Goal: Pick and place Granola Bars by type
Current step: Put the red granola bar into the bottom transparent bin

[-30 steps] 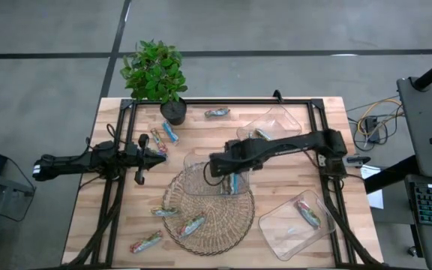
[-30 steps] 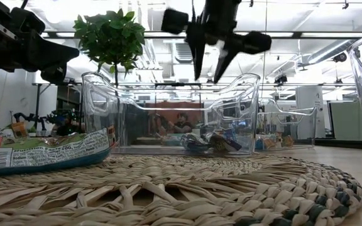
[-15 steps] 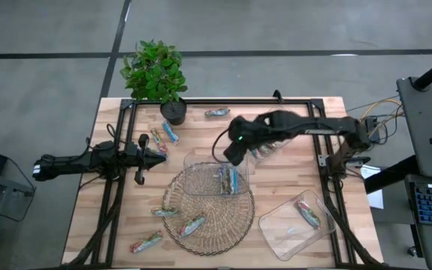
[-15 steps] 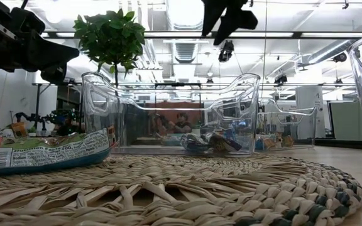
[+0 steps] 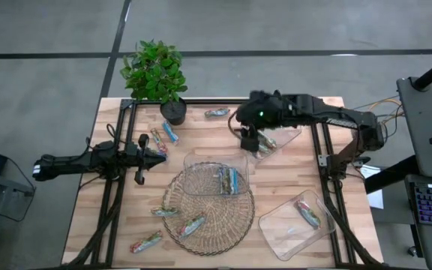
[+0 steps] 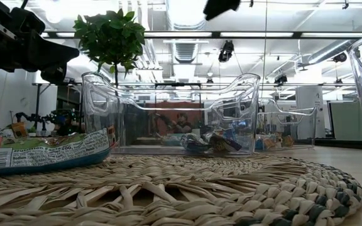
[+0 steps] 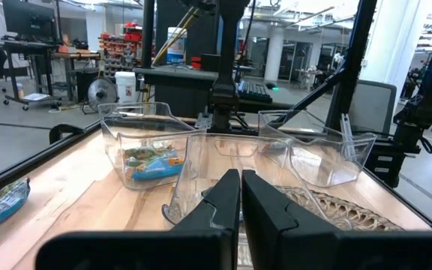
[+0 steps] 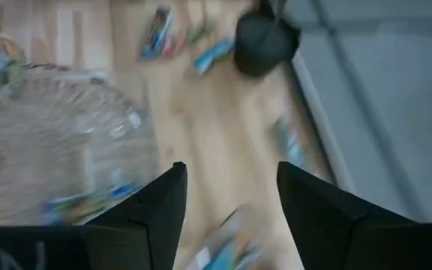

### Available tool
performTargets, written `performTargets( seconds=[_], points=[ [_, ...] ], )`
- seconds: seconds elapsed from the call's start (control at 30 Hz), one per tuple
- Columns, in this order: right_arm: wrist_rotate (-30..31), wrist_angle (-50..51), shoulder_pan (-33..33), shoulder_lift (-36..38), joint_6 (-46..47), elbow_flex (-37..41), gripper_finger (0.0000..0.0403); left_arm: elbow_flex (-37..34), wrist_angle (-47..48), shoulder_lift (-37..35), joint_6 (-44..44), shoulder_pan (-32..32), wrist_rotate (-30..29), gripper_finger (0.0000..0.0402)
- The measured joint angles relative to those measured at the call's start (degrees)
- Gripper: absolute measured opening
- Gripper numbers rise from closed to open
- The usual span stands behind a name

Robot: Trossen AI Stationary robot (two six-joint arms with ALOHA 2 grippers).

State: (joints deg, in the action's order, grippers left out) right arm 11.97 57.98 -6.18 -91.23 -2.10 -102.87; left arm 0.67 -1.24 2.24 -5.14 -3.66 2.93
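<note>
Granola bars lie in three clear trays: the middle tray (image 5: 201, 161) on the wicker mat (image 5: 208, 217) holds some bars (image 5: 229, 180), the far tray (image 5: 283, 124) holds others (image 5: 267, 144), and the near right tray (image 5: 283, 229) holds one (image 5: 307, 213). Loose bars lie at the far edge (image 5: 217, 113), near the left arm (image 5: 163, 135), and on and beside the mat (image 5: 192, 225). My right gripper (image 8: 231, 184) hangs open and empty, high over the far tray's left end (image 5: 250, 137). My left gripper (image 7: 240, 187) rests shut at the table's left (image 5: 142, 154).
A potted plant (image 5: 156, 75) stands at the far left corner. A black frame rail (image 5: 118, 187) runs along the table's left and right sides. Bare wood shows between the mat and the near right tray.
My right gripper has risen from just above the middle tray on the mat and swung toward the table's far edge, ending high over the far tray. It has rolled about its own axis on the way. The bars in the middle tray stay where they were.
</note>
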Motion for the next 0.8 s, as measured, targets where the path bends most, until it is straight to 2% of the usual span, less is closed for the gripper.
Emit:
performTargets(
  seconds=[0.2, 0.47, 0.6, 0.8],
  points=[
    [0.09, -11.05, -6.09, -1.61, -18.21, 0.00, 0.0199, 0.00, 0.01, 0.00, -0.01, 0.01, -0.01, 0.0000],
    [-0.03, -16.30, -13.96, -6.33, -32.63, 0.02, 0.0202, 0.00, -0.01, 0.00, 0.01, 0.01, 0.01, 0.0000],
    [-0.24, -16.99, -16.92, -8.78, -36.28, 0.02, 0.0222, 0.00, 0.01, 0.02, 0.00, -0.01, 0.01, 0.0000],
    [-0.35, -17.05, -21.19, -13.07, -36.64, 0.02, 0.0256, 0.00, 0.01, 0.00, 0.00, 0.01, 0.00, 0.0000]
  ],
)
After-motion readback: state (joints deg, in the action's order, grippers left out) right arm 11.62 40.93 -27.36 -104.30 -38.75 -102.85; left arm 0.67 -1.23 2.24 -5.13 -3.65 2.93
